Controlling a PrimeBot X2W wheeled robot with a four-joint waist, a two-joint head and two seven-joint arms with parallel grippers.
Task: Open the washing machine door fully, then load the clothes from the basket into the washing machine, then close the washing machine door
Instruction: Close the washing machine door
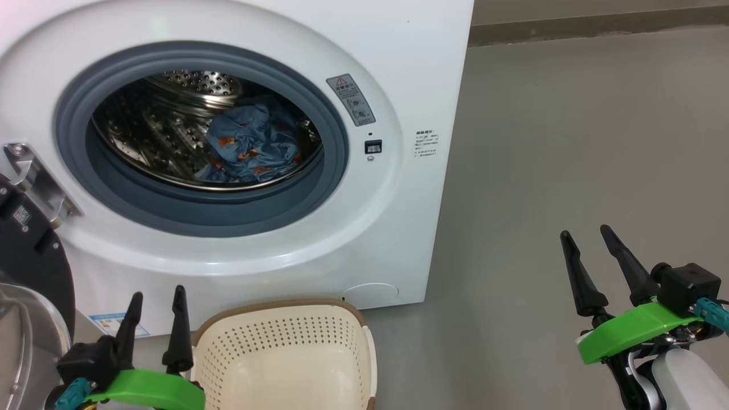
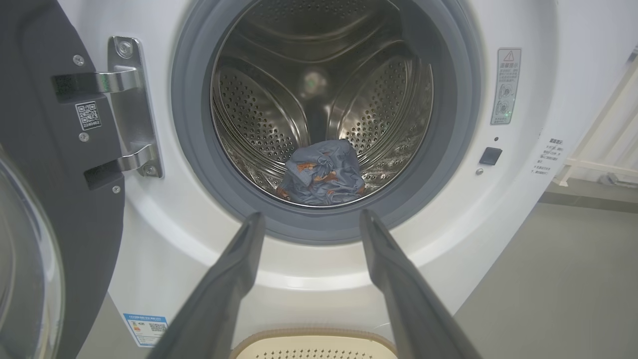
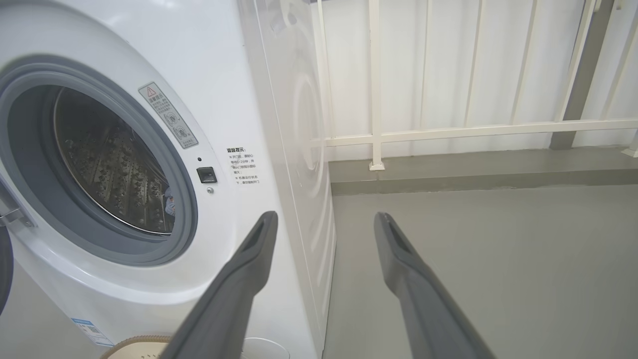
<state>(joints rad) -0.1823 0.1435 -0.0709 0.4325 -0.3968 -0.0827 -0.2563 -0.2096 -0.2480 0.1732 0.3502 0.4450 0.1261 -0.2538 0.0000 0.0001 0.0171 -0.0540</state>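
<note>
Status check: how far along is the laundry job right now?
Done: the washing machine door stands open, the clothes lie in the drum, and the basket looks empty. In hand: nothing; the left gripper and right gripper are open and empty. Left: closing the door.

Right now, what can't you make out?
- Basket floor: head view, cut off by bottom edge; leftovers unknowable.
- Door: head view, cut by left edge; how far open unclear.
- Warning sticker text: head view, too small.
- Clothes: right wrist view, mostly hidden by rubber ring.
</note>
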